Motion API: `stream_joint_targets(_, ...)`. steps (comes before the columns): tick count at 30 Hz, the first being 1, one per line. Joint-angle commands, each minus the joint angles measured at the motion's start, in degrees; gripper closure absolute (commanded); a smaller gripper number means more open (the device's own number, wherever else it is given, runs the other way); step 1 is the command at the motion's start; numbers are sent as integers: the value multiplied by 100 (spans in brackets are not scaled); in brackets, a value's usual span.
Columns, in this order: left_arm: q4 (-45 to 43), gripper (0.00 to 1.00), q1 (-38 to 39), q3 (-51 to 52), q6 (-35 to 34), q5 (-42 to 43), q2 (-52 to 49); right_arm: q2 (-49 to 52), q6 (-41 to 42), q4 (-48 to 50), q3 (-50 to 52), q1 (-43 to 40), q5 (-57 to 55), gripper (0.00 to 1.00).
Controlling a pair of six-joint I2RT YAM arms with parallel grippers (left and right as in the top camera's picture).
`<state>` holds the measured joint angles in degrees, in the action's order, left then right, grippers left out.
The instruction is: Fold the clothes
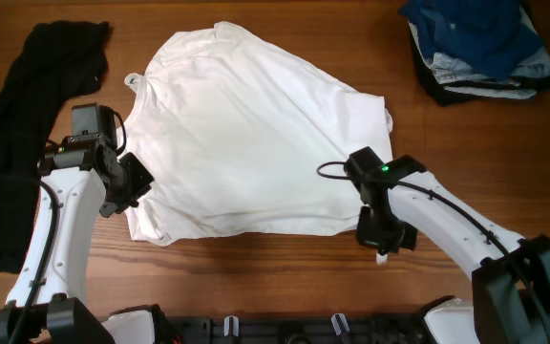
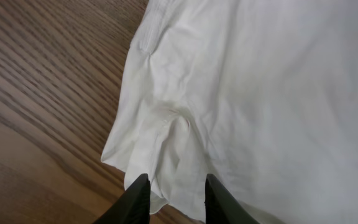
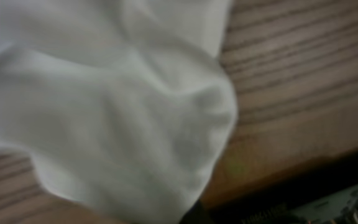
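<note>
Nearby: black garment (image 1: pixel 36 115) left, blue pile (image 1: pixel 480 48) top right, both apart from white T-shirt (image 1: pixel 246 134). It lies spread on table (image 1: pixel 285 277), long axis top-left to right. Left fingers (image 2: pixel 138 196) released, astride its corner; right fingers (image 1: pixel 387 237) can't tell.

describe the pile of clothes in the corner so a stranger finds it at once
On the wooden table, look past the big white T-shirt to the far right corner. The pile sits there, apart from the shirt: the only stacked clothes, dark blue on top, unlike the black garment lying loose at the left.

Near tabletop (image 1: pixel 275 277) open (black garment (image 1: pixel 27 124) crowds left).
</note>
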<state>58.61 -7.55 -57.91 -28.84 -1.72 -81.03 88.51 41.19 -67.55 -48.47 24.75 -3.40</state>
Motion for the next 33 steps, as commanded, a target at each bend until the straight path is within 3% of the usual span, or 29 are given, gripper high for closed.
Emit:
stream_joint_targets(1,-7,71,4,50,39,-96,42,-339,-48,-774,-433,-348,588,96)
stream_joint_targets(6,-9,70,4,50,210,-140,42,-944,-656,-1801,-522,-599,1556,94)
stream_joint_targets(10,0,69,4,50,507,-142,42,-940,-678,-2186,-522,-599,1508,54)
stream_joint_targets(11,11,69,4,50,507,-142,42,-942,-713,-2175,-522,-599,1506,51)
stream_joint_targets(16,-420,69,7,50,599,-63,42,-1014,-1032,-1078,-1276,-599,1349,50)
stream_joint_targets(19,-1711,65,42,42,1012,772,44,-885,-1797,450,-2323,-831,518,34)
stream_joint_targets(23,-3139,58,496,42,1397,1064,42,-66,-2365,2103,-2391,-1694,470,33)
stream_joint_targets(26,-3383,56,796,42,1493,883,42,802,-2282,2695,-2391,-2437,1008,33)
stream_joint_targets(30,-3268,56,846,44,1445,787,42,1622,-1587,3106,-2389,-3152,1934,50)
stream_joint_targets(33,-3206,56,846,44,1357,782,42,2111,-1530,3613,-2382,-3248,2662,60)
